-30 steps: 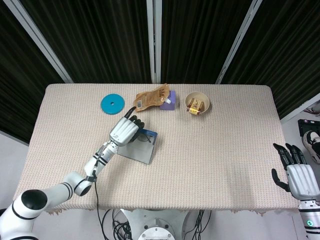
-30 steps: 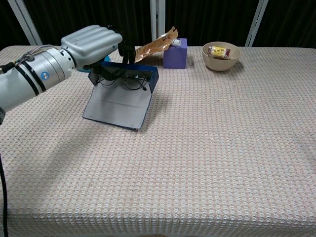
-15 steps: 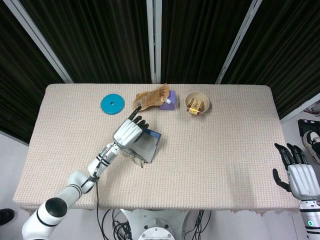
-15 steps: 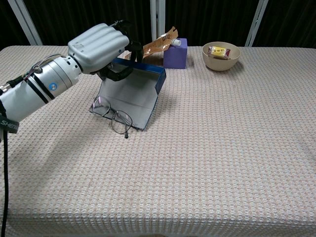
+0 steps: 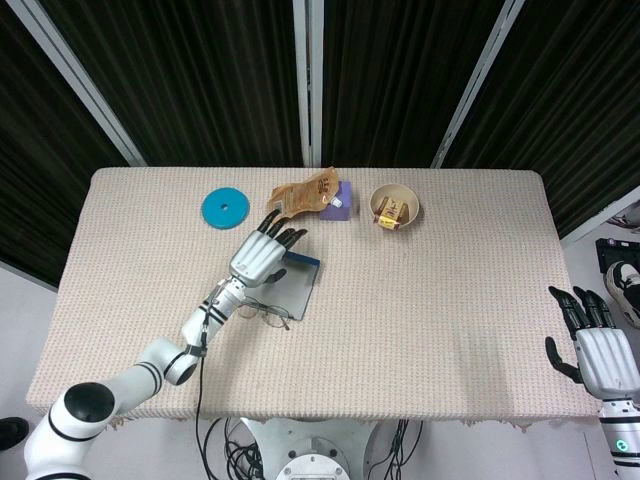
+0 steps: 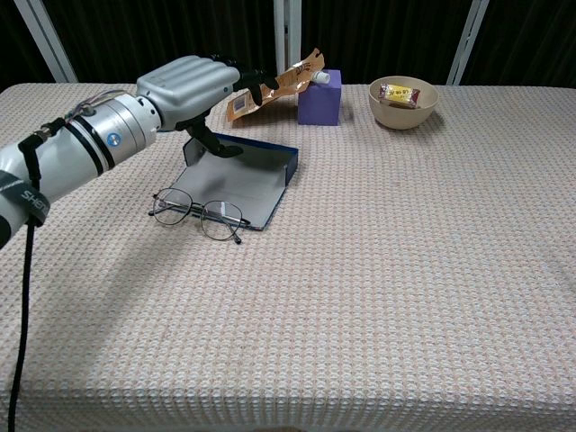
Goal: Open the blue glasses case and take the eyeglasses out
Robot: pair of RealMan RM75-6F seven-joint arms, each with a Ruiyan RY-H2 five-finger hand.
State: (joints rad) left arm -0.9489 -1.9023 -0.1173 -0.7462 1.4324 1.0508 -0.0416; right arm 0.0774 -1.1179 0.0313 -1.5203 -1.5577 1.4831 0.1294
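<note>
The blue glasses case (image 6: pixel 236 180) lies open and flat on the table, grey lining up; in the head view the case (image 5: pixel 297 284) sits left of centre. The thin-framed eyeglasses (image 6: pixel 197 211) lie partly on the case's front left edge and partly on the tablecloth, also seen as eyeglasses (image 5: pixel 263 312) from above. My left hand (image 6: pixel 192 84) hovers over the back of the case with fingers spread, holding nothing; its thumb points down near the rim. From above, the left hand (image 5: pixel 262 256) covers the case's far corner. My right hand (image 5: pixel 600 352) hangs open off the table's right front corner.
Along the back stand a snack pouch (image 6: pixel 275 86), a purple box (image 6: pixel 320 97) and a tan bowl (image 6: pixel 403 102) with wrapped snacks. A blue disc (image 5: pixel 225 208) lies at the back left. The woven tablecloth (image 6: pixel 405 270) is bare to the right and front.
The case was tilted up under my left hand; it now lies flat. The eyeglasses slid out to its front left edge. My left hand let go and spread its fingers. Right hand unchanged.
</note>
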